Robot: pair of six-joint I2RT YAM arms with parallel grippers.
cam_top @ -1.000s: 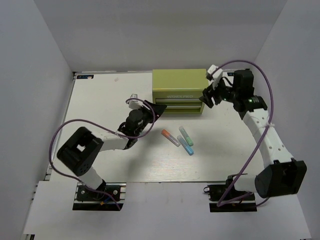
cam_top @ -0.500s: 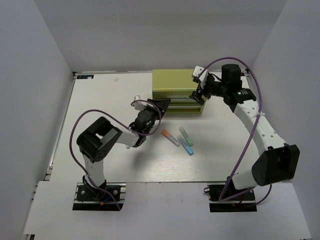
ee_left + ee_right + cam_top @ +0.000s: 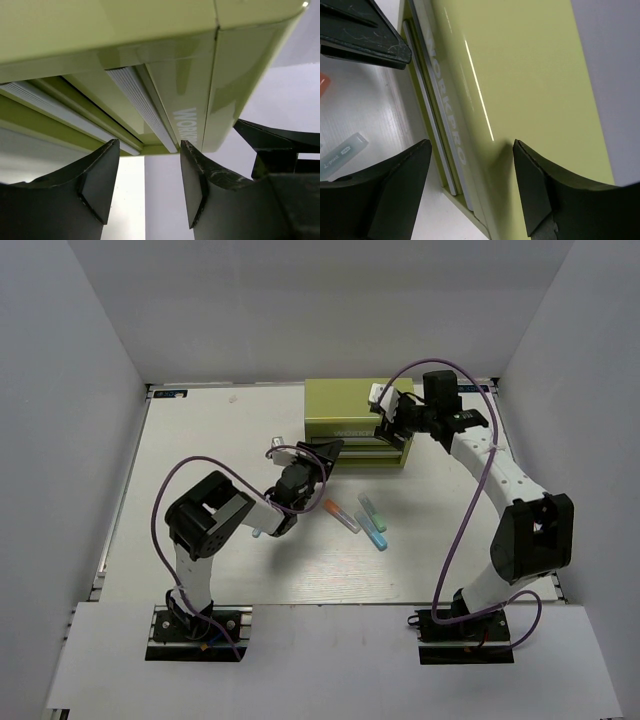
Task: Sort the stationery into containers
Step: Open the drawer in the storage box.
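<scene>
Non-task stuff only: white desk [image 3: 200, 450], faint ribbing on surface, kinda glossy in right wrist view. Plain grey-white walls [image 3: 100, 330] boxing in left, far and right edges. Small blue sticker [image 3: 172, 393] at far left corner. Tiny dark smudge [image 3: 232, 397] just inside far edge, right of sticker. Metal rail [image 3: 99, 575] along left edge, toward near corner. Pale board [image 3: 330, 655] running below near edge.

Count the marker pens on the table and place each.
3: an orange-tipped lilac pen, a green-tipped teal pen to its right, a blue pen nearer the bases; all before the olive-green metal chest. The left arm may hide another.
</scene>
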